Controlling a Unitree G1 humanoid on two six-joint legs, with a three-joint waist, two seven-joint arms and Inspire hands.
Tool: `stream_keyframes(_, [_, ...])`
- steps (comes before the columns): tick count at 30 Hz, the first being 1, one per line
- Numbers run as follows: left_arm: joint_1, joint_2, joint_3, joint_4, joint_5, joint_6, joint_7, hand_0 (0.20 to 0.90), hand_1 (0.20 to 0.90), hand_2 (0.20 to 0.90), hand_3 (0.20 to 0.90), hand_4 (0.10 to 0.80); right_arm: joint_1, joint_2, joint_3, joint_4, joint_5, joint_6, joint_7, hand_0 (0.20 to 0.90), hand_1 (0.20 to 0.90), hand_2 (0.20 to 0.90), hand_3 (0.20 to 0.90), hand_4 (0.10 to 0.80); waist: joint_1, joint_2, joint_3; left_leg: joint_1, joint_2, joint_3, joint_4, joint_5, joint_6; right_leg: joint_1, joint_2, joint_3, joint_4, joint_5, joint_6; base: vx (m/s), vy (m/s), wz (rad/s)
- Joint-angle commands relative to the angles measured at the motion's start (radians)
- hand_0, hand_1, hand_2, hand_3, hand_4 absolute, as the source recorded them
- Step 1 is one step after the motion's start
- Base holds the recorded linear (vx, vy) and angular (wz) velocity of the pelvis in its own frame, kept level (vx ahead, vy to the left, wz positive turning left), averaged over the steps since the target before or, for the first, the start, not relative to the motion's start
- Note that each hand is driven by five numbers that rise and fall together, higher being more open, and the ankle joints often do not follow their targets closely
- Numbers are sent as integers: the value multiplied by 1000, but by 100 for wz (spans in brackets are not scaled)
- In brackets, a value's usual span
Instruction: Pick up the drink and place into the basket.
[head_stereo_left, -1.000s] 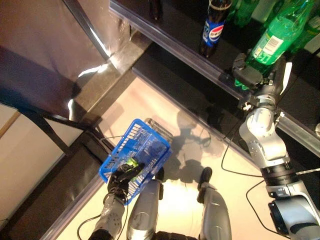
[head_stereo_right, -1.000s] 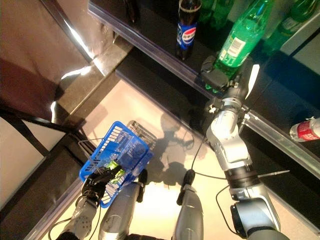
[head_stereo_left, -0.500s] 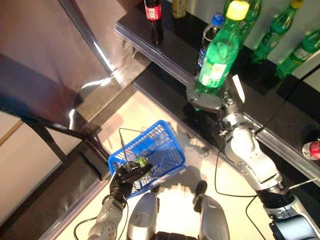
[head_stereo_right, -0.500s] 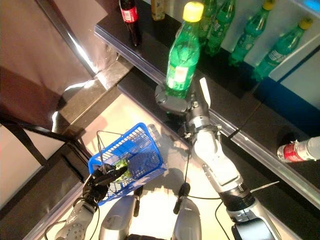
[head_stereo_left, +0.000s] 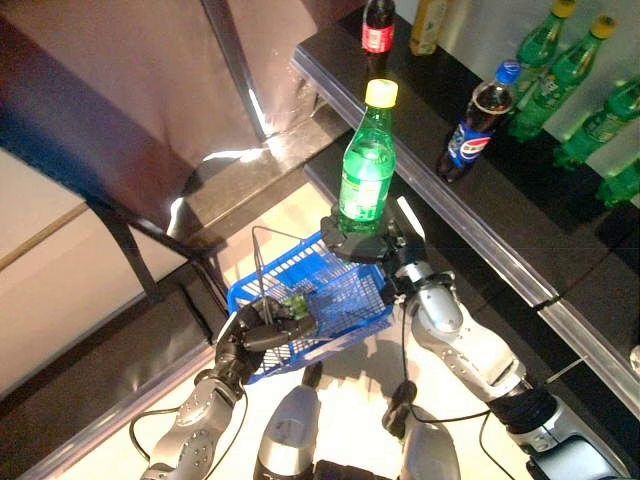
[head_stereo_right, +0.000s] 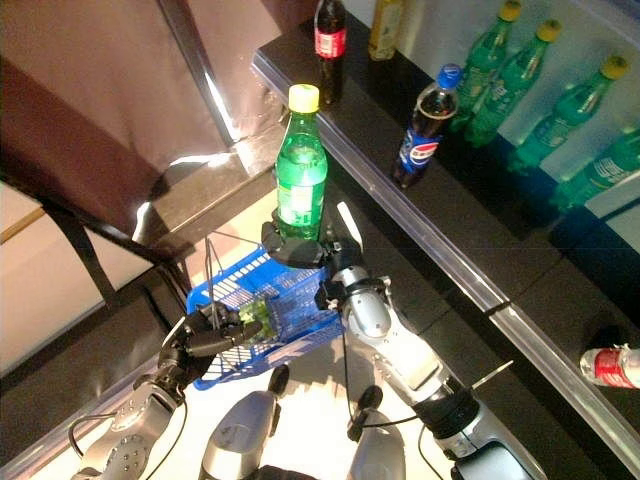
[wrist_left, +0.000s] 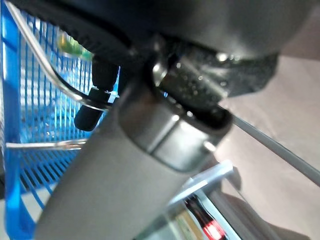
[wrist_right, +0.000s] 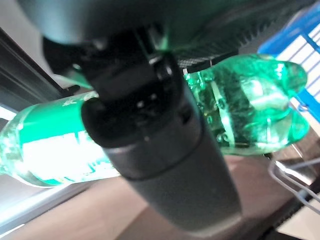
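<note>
item: bottle (head_stereo_left: 366, 160), green, upright, frame centre, gripped at its base by right hand (head_stereo_left: 368, 243) just above basket (head_stereo_left: 340, 320). left hand (head_stereo_left: 258, 328) clasps the basket handle. step: placing. next: lower bottle inside, release.

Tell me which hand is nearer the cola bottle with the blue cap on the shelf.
Right. The right hand holds the green bottle above the blue basket, below the cola bottle. The left hand grips the basket's wire handle, farther away.
</note>
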Motion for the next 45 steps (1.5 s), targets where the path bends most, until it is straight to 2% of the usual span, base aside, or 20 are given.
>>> stream_keyframes(1, [-99, 69, 1, -385, -72, -140, -183, 300, 300, 300, 200, 100, -154, 56, 3, -145, -71, -130, -28, 300, 300, 300, 200, 100, 16, -3, -121, -87, -48, -45, 119, 4, 34, 112, 31, -8, 4, -63, -41, -39, -17, 14])
stream_keyframes(10, [-185, 115, -26, -470, -169, -78, -359, 300, 300, 300, 200, 100, -204, 92, 66, -45, -102, -83, -23, 300, 300, 300, 200, 100, 37, 2, -102, -112, -61, -68, 122, 13, 35, 103, 22, -30, -3, -53, -35, -14, 1, 9])
stream_keyframes(14, [-235, 108, -54, -487, -230, -49, -455, 300, 300, 300, 200, 100, -220, 144, 132, 125, -143, -66, -20, 300, 300, 300, 200, 100, 55, -2, -112, -114, -67, -75, 130, 11, 35, 108, 13, -41, 0, -56, -34, 40, 2, 7])
stream_keyframes(17, [-260, 105, -56, -492, -218, -82, -506, 300, 300, 300, 200, 100, -228, 173, 163, 244, -198, -34, -20, 300, 300, 300, 200, 100, 69, -4, -118, -118, -70, -81, 136, 7, 33, 110, 8, -50, 3, -59, -36, 40, -6, 15])
stream_keyframes(20, [-295, 115, -47, -512, -200, -97, -556, 300, 300, 300, 200, 100, -228, 220, 182, 440, -228, -53, -22, 300, 300, 300, 200, 100, 90, 0, -120, -128, -75, -93, 148, 4, 31, 112, 1, -68, 12, -62, -37, 41, -10, 12])
stream_keyframes(22, [-305, 121, -41, -518, -190, -108, -569, 300, 300, 300, 200, 100, -226, 230, 185, 483, -232, -53, -31, 300, 300, 300, 200, 100, 96, 3, -121, -132, -78, -96, 151, 3, 32, 111, -2, -74, 16, -63, -37, 28, 3, 15])
stream_keyframes(32, [-402, 193, 36, -570, -118, -307, -600, 300, 300, 300, 200, 100, -219, 269, 178, 721, -238, -94, -93, 300, 300, 300, 200, 100, 125, 16, -104, -174, -97, -111, 181, -9, 31, 78, -21, -96, 59, -70, -30, 10, -6, 9])
stream_keyframes(39, [-466, 183, 48, -601, -120, -341, -603, 300, 300, 300, 200, 100, -174, 284, 181, 878, -268, -104, -76, 300, 300, 300, 200, 100, 115, 16, -88, -197, -99, -105, 191, -14, 36, 43, -29, -84, 82, -72, -25, -28, -1, 3])
stream_keyframes(45, [-506, 167, 32, -613, -50, -380, -566, 300, 300, 300, 200, 100, -159, 301, 182, 1009, -302, -109, -27, 300, 300, 300, 200, 100, 106, 21, -75, -211, -100, -98, 195, -15, 38, 17, -33, -72, 98, -72, -23, -18, 4, -1])
